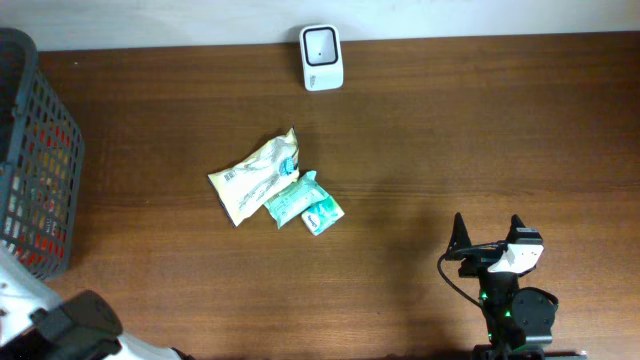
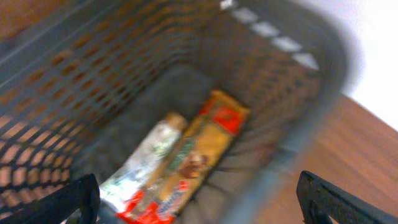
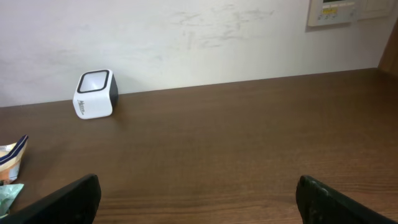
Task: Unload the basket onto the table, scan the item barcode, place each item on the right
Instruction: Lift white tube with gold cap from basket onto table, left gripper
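The white barcode scanner (image 1: 321,57) stands at the table's far edge, also in the right wrist view (image 3: 95,93). A pale yellow packet (image 1: 252,177) and two teal packets (image 1: 292,198) lie together mid-table. My left gripper (image 2: 199,208) hangs open over the dark basket (image 2: 93,74), nothing between its fingers. Inside lie a silver-green packet (image 2: 146,155) and a yellow-brown packet (image 2: 208,140) with red print. My right gripper (image 1: 489,232) stands open and empty at the front right, well clear of the packets.
The mesh basket (image 1: 45,150) fills the left edge of the table. My left arm's base (image 1: 70,325) sits at the front left corner. The yellow packet's end (image 3: 11,158) shows at the left of the right wrist view.
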